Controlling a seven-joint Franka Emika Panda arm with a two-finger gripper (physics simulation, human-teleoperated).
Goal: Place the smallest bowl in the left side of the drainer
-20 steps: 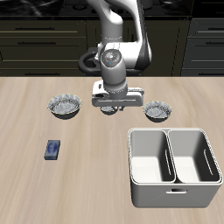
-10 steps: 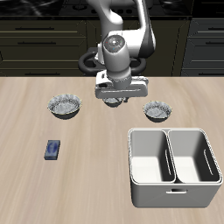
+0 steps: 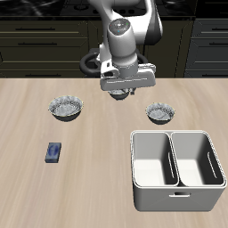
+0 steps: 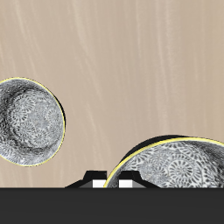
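My gripper (image 3: 124,91) is shut on the rim of the smallest bowl (image 3: 118,94), a speckled grey-white bowl with a dark outside, and holds it in the air above the table's back middle. In the wrist view the held bowl (image 4: 173,166) hangs close to my gripper (image 4: 112,183). The drainer (image 3: 175,199), a light grey-white tub with two deep compartments, stands near the table's front edge, well apart from the gripper. Both its compartments look empty.
Two wider speckled bowls sit on the table: one (image 3: 67,108) off to one side, the other (image 3: 160,112) just behind the drainer, also in the wrist view (image 4: 26,121). A small blue object (image 3: 54,152) lies nearer the front edge.
My gripper has risen from the table with the smallest bowl in it and shifted slightly towards the drainer's side. The other bowls have not moved.
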